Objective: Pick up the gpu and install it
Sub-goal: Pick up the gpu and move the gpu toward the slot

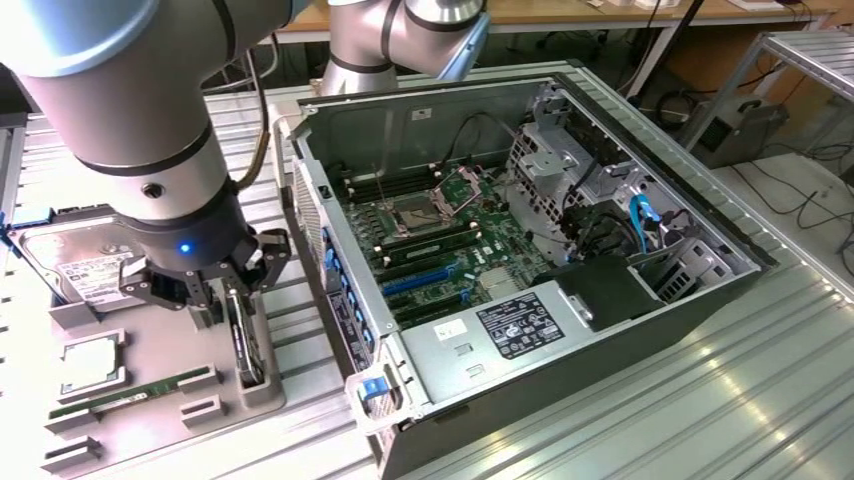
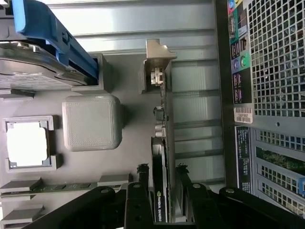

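Grey tray (image 1: 260,392) — gpu (image 2: 160,152) upright between the claw's (image 2: 162,171) parted fingers (image 2: 141,191).

Ribbed metal table (image 1: 747,400) bears grey parts tray (image 1: 260,385), open computer case (image 1: 534,405) beside it.

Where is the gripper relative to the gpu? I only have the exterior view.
Observer: In the wrist view the gripper is open, one finger on each side of the gpu, which stands on edge in the gray holder.
Operator: Is the card seated there?
Observer: It looks so; its silver bracket sits in the holder's end slot.
Operator: Any marking on it?
Observer: An NVIDIA Quadro label runs along the edge facing the camera.
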Tool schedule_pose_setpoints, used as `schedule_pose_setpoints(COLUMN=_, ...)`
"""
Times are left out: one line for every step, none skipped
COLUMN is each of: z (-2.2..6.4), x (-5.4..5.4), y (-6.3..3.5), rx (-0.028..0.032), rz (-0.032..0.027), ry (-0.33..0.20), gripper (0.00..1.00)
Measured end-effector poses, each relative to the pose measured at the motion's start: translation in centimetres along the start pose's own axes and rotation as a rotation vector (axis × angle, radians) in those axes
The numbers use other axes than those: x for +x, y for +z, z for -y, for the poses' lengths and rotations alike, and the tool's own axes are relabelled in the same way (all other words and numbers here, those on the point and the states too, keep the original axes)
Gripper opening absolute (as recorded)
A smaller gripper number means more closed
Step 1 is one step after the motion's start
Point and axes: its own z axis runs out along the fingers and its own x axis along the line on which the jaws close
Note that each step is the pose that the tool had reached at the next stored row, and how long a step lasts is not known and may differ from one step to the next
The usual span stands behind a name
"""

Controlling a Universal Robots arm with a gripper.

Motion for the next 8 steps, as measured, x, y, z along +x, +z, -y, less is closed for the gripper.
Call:
schedule_pose_setpoints(z=0.01, x=0.02, y=0.17, rx=0.0001, rz=-0.0001, ry=0.0, gripper=0.36)
schedule_pose_setpoints(z=0.01, x=0.04, y=0.42, rx=0.0001, rz=-0.0001, ry=0.0, gripper=0.36)
schedule_pose_setpoints(z=0.02, x=0.05, y=0.62, rx=0.0001, rz=-0.0003, ry=0.0, gripper=0.36)
schedule_pose_setpoints(z=0.02, x=0.06, y=0.77, rx=0.0, rz=-0.0009, ry=0.0, gripper=0.36)
schedule_pose_setpoints(z=0.02, x=0.08, y=0.95, rx=0.0002, rz=-0.0022, ry=0.001, gripper=0.36)
schedule_pose_setpoints(z=0.02, x=0.08, y=1.0, rx=0.0005, rz=-0.0035, ry=0.001, gripper=0.36)
schedule_pose_setpoints(z=0.02, x=0.08, y=1.01, rx=0.0007, rz=-0.0045, ry=0.001, gripper=0.36)
schedule_pose_setpoints(z=0.02, x=0.08, y=1.04, rx=0.0006, rz=-0.0051, ry=0.002, gripper=0.36)
